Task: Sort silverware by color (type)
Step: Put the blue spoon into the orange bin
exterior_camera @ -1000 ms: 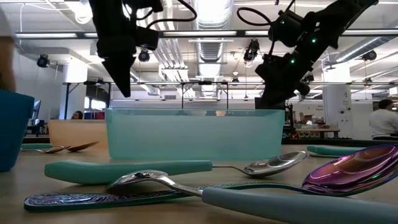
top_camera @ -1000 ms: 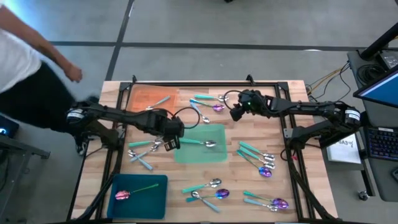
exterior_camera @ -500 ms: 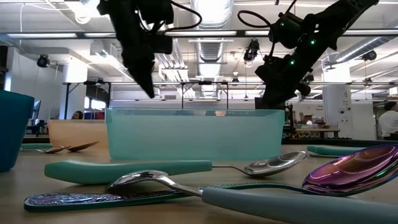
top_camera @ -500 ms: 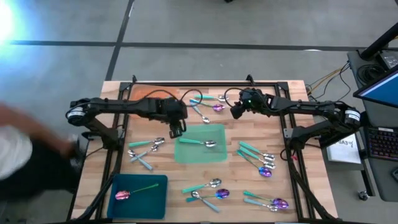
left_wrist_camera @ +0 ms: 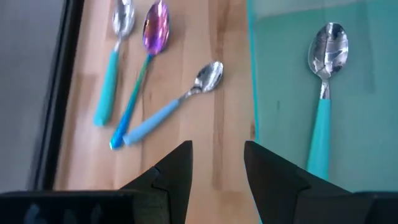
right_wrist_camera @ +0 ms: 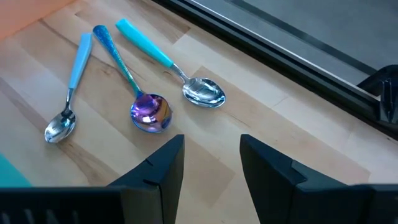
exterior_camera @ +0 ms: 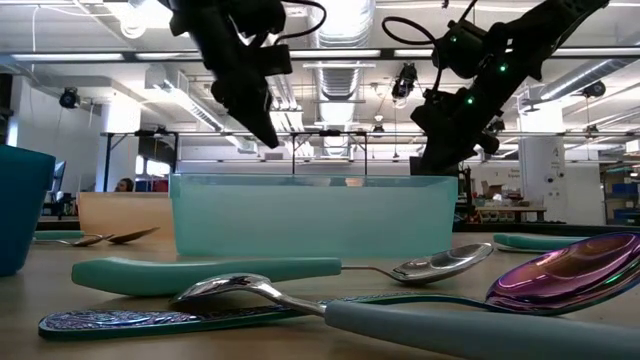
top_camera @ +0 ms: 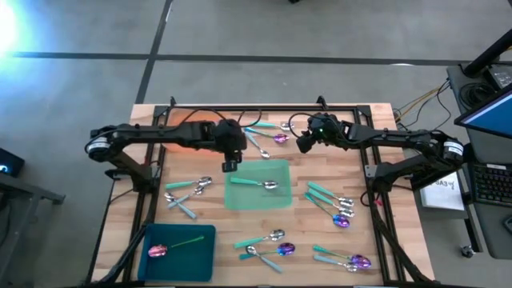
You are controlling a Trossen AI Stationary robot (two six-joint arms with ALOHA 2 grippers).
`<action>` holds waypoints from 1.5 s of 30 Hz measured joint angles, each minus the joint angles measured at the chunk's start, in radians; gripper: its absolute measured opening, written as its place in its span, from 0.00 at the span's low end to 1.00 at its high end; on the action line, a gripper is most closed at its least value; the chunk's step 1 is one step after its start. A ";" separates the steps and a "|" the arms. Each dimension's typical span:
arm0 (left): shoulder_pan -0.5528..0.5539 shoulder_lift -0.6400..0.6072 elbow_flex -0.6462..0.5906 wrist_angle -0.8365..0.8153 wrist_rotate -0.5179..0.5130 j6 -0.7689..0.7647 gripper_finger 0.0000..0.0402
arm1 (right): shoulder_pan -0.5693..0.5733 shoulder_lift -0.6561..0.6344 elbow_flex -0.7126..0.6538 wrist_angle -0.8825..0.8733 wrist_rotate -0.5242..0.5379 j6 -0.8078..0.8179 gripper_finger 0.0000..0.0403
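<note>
A: Left gripper — above the wood at the green bin's 10 o'clock corner. Fingers parted by a moderate gap, bare wood between them, nothing held, nothing touched.

B: Noted. Silverware near it?

A: A silver-headed teal spoon lies in the green bin. At the left gripper's 1 o'clock, three spoons on bare wood: two silver heads, one purple head. A small cluster lies at the bin's 9 o'clock.

B: Teal bin?

A: A purple-headed spoon lies in the teal bin, table's 7 o'clock corner.

B: Right gripper?

A: Right gripper at the green bin's 1 o'clock, over bare wood beside the same three spoons. Fingers apart, empty, clear of the wood.

B: Remainder?

A: More spoons at the bin's 3 o'clock, others at 6 o'clock.
</note>
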 joint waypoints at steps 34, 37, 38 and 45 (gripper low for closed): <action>0.207 0.514 0.268 0.039 0.158 0.227 0.32 | -0.001 0.001 -0.002 -0.001 0.026 -0.060 0.36; 0.213 0.523 0.287 0.038 0.158 0.228 0.32 | -0.001 0.001 -0.002 -0.001 0.026 -0.063 0.36; 0.214 0.523 0.287 0.036 0.158 0.234 0.32 | -0.001 0.001 -0.002 -0.002 0.026 -0.064 0.36; 0.225 0.534 0.287 0.009 0.158 0.257 0.32 | -0.004 0.001 -0.002 -0.002 0.026 -0.066 0.36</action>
